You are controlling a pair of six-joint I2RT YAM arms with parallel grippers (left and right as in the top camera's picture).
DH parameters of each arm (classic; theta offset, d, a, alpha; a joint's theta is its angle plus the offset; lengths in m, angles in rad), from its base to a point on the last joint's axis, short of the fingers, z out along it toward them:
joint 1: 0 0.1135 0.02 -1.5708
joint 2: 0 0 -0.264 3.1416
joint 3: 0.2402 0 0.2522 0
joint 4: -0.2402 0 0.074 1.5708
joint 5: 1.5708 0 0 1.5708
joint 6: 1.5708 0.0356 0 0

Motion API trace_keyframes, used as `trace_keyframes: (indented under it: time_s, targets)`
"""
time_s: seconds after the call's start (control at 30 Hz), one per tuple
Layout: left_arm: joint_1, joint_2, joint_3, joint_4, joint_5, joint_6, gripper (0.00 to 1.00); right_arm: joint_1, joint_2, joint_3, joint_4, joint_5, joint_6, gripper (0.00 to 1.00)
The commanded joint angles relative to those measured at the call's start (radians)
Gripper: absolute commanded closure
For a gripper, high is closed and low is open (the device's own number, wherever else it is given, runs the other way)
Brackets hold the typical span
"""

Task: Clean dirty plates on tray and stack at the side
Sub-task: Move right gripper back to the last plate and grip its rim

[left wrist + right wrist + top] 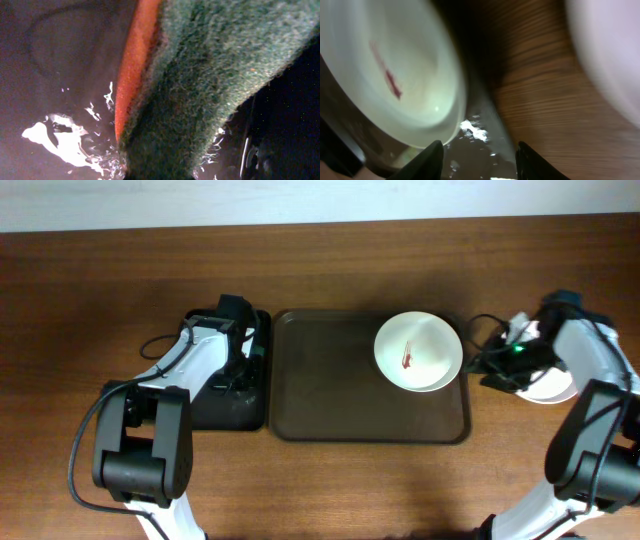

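Note:
One white plate sits at the far right of the dark brown tray (340,400). It has a red sauce streak and also shows in the right wrist view (390,75). A second white plate (555,388) lies on the wood table right of the tray, partly under my right arm, and shows blurred in the right wrist view (610,50). My right gripper (490,366) is open and empty over the tray's right rim (485,145), its fingers (480,160) just beside the plate. My left gripper (238,375) is over the black tray, shut on a green and orange sponge (210,85); its fingers are hidden.
The narrow black tray (250,415) lies against the brown tray's left side and looks wet in the left wrist view (60,140). Cables trail beside both arms. Bare wood-grain tabletop (330,490) lies in front of the trays.

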Motion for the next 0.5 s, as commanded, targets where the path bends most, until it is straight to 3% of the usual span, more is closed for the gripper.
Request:
trace_keyframes:
  time_s: [0.0,0.03,0.17,0.27,0.47]
  targets:
    - [0.003,0.019,-0.016,0.0,0.014,0.004,0.79,0.084,-0.034,0.006,-0.007,0.065,-0.026,0.52]
    - [0.003,0.019,-0.016,-0.002,0.014,0.004,0.67,0.109,-0.034,0.006,-0.014,0.075,-0.026,0.52]
    - [0.003,0.018,-0.015,-0.019,0.006,0.004,0.69,0.165,-0.034,0.006,-0.036,0.085,-0.026,0.52]
    - [0.003,0.014,0.003,-0.04,-0.006,0.004,0.56,0.2,-0.034,0.006,-0.045,0.128,-0.018,0.52]
    - [0.003,0.007,0.065,-0.027,-0.106,0.004,0.45,0.206,-0.034,0.006,-0.045,0.142,-0.018,0.51]
